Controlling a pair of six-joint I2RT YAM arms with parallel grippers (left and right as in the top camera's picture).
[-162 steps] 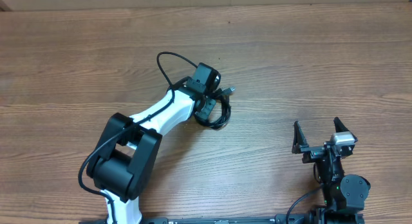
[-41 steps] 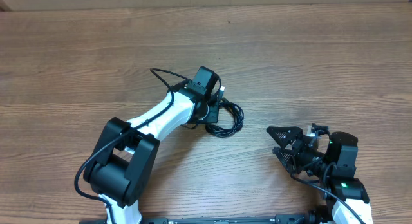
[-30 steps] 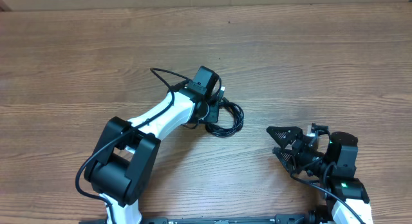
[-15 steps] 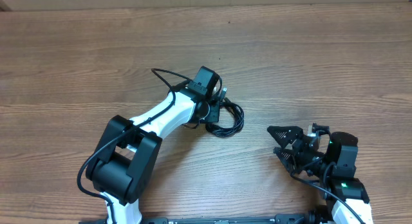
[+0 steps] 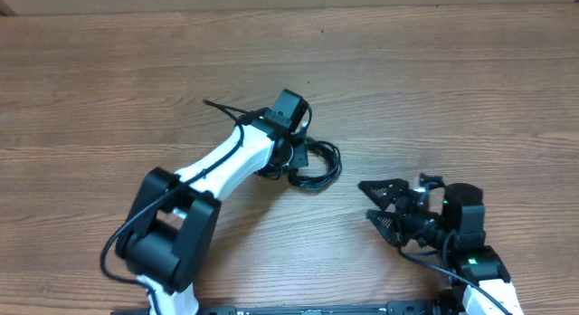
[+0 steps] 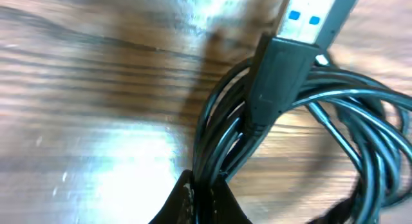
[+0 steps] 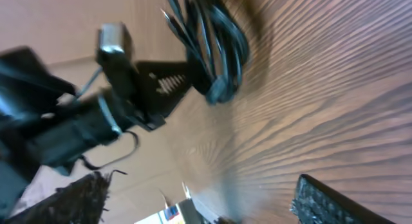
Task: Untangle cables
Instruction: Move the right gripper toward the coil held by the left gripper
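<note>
A bundle of thin black cables (image 5: 317,167) lies coiled on the wooden table, just right of my left gripper (image 5: 291,159). In the left wrist view the jaws (image 6: 209,201) are shut on several strands of the cables (image 6: 225,147), and a black USB plug with a silvery tip (image 6: 283,69) rests across the loops. My right gripper (image 5: 375,204) is open and empty, pointing left toward the bundle, a short way to its lower right. The right wrist view shows the cables (image 7: 215,40) ahead, with the left gripper (image 7: 154,89) holding them.
The wooden table (image 5: 452,89) stretches bare around the bundle. The left arm's white link (image 5: 226,161) runs diagonally from the lower left, with its own thicker black wire (image 5: 222,111) looping out to the left.
The right arm has swung from upright to pointing left and now moved closer to the bundle. The left gripper has shifted the cables slightly toward me.
</note>
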